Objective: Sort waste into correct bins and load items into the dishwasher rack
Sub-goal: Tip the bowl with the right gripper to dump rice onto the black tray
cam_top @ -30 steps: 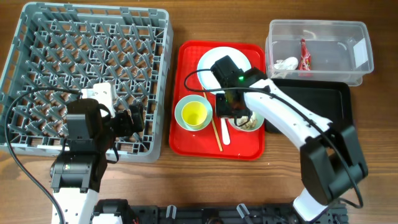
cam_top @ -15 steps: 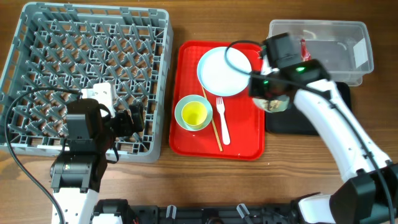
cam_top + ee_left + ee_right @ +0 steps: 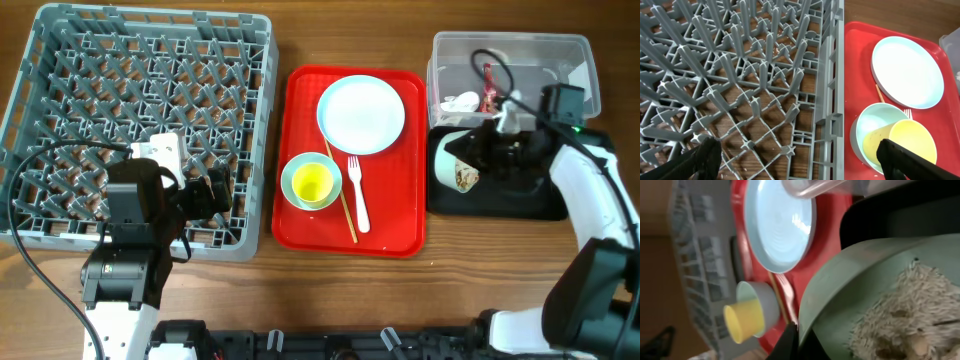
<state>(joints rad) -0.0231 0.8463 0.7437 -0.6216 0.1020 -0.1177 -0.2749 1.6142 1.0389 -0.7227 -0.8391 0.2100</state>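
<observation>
Pale green bowl [image 3: 458, 168], tipped sideways over the black tray [image 3: 505, 207] at its left end, beige scraps [image 3: 900, 315] inside. Right gripper [image 3: 488, 152] clamped on its rim. Risk, I judge: scraps spilling past the tray edge toward the red tray [image 3: 300, 215], the bowl being so near it

Green bowl [image 3: 455, 170] now over black tray [image 3: 500, 203]

No legible text; a white label [image 3: 578, 85] on the clear tub [image 3: 510, 40], possibly printed, too small.
</observation>
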